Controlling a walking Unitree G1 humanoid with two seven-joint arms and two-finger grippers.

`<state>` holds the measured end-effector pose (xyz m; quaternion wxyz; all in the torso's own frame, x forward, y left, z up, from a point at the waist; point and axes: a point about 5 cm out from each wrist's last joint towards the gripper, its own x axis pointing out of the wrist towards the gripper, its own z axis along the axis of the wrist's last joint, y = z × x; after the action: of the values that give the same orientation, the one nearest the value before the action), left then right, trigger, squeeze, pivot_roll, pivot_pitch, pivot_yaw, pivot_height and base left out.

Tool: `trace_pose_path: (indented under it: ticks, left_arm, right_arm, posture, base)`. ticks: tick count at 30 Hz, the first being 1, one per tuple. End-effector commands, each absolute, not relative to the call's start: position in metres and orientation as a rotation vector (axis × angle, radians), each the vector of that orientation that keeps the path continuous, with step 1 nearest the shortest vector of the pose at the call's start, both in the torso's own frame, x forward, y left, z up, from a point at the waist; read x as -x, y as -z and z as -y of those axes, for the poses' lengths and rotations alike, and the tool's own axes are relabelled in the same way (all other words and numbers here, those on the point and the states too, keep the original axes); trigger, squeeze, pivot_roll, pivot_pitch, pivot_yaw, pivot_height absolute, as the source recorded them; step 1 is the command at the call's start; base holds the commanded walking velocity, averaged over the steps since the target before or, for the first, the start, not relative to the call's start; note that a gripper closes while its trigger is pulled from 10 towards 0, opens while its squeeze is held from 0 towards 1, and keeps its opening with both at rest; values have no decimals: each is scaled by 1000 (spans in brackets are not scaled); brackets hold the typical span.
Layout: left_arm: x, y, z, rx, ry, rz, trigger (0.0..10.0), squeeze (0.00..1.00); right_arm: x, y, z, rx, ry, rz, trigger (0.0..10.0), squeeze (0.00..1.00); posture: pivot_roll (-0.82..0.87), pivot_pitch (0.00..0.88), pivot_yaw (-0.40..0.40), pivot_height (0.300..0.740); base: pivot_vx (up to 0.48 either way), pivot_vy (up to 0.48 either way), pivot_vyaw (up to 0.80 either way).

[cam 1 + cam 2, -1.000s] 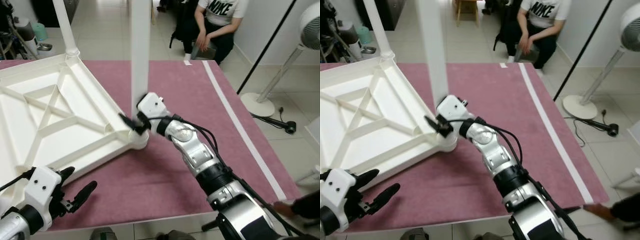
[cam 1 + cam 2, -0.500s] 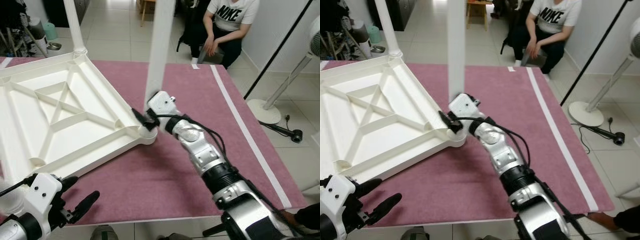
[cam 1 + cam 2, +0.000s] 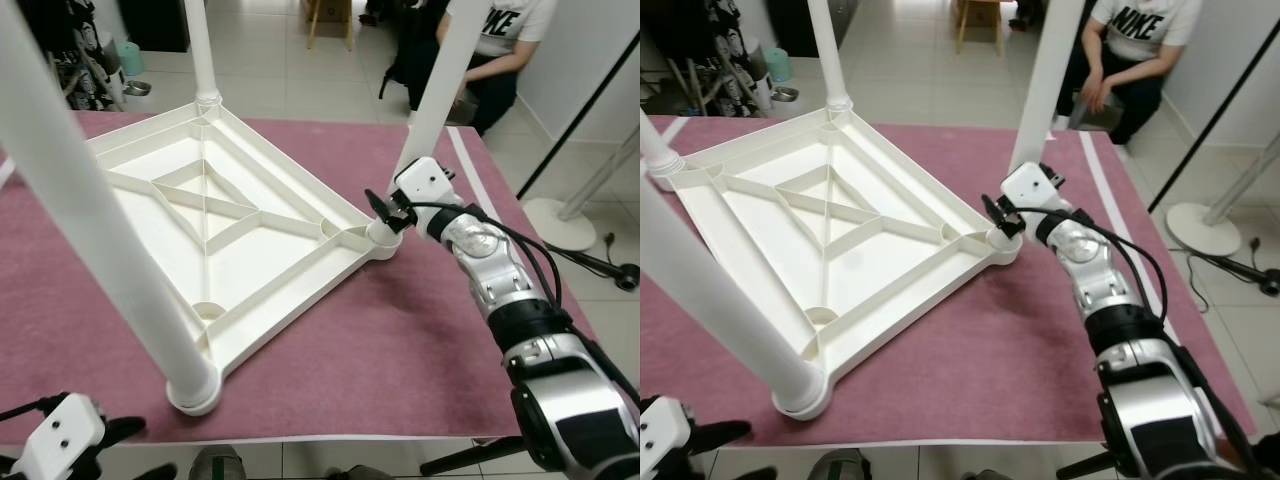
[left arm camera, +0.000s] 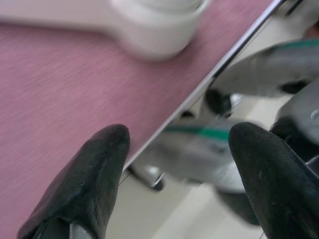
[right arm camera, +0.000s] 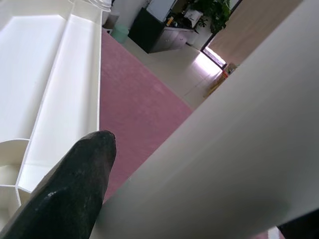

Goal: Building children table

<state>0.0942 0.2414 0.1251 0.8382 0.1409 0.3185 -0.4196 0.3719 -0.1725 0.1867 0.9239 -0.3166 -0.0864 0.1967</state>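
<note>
With the upturned table top (image 3: 830, 240) lying on the pink mat (image 3: 970, 360), the right end effector (image 3: 1002, 222) clenched on the leg (image 3: 1045, 85) at its corner socket could tilt it and jam the joint, while the left end effector (image 4: 174, 164), released, gives no support.

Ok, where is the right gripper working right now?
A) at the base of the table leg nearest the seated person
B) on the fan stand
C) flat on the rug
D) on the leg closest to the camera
A: the right gripper sits at the foot of the table leg, at the upturned tabletop corner nearest the seated person.
</note>
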Motion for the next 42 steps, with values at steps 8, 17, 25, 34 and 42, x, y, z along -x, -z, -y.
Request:
trace_pose_path:
  ticks: [8,17,25,34,42]
  left_arm:
    - [-162,-151,-241,-265,693,-355,10000,0]
    - [-197,-161,-204,-154,688,-172,10000,0]
    - [-235,-160,-170,-89,575,-84,10000,0]
    - [-245,-161,-162,-72,555,-78,10000,0]
    - [-246,-159,-160,-73,552,-80,10000,0]
  right_arm:
    - [-383,-212,204,757,-247,227,10000,0]
    - [-387,-222,234,745,-58,209,10000,0]
    - [-359,-200,162,357,-546,287,10000,0]
    - [-349,-173,163,320,-489,223,10000,1000]
    - [-341,-167,171,298,-467,184,10000,835]
  posture:
    - [184,0,-5,740]
    - [156,0,13,740]
    - [128,0,34,740]
    - [107,0,44,740]
    - [101,0,50,740]
  base:
    - [0,0,0]
    - [0,0,0]
    - [0,0,0]
    - [0,0,0]
    - [0,0,0]
